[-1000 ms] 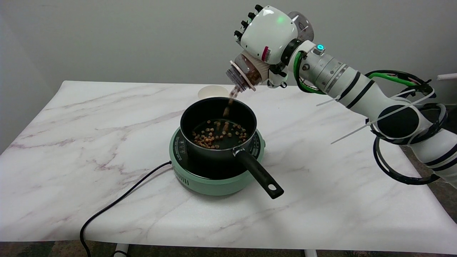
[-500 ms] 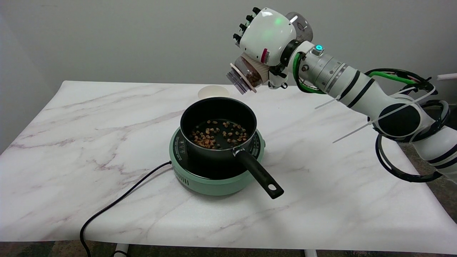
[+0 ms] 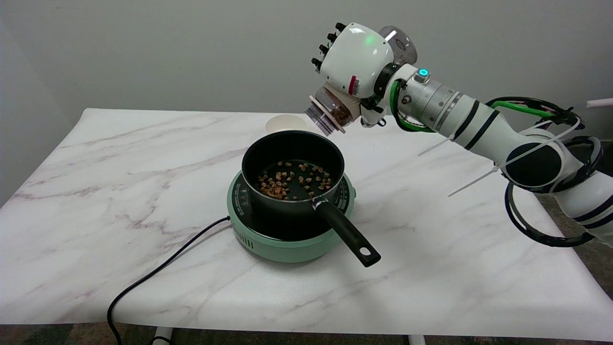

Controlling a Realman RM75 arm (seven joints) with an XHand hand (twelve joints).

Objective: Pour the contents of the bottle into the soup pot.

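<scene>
Black power cord (image 3: 158,273) trailing over the marble tabletop (image 3: 96,191) to a green hotplate (image 3: 287,244). On it, black soup pot (image 3: 292,165), brown pieces (image 3: 292,182) scattered across its bottom, handle (image 3: 347,235) pointing toward the near right. Just behind the pot, a pale round lid (image 3: 286,123). Above the pot's far right rim, clear bottle (image 3: 333,111), tilted mouth-down, a few pieces left inside. Right hand (image 3: 354,60) wrapped around the bottle, gripping it in the air.

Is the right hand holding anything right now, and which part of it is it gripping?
Yes. The right hand holds the clear bottle around its body, with the open neck tilted down toward the soup pot.
</scene>
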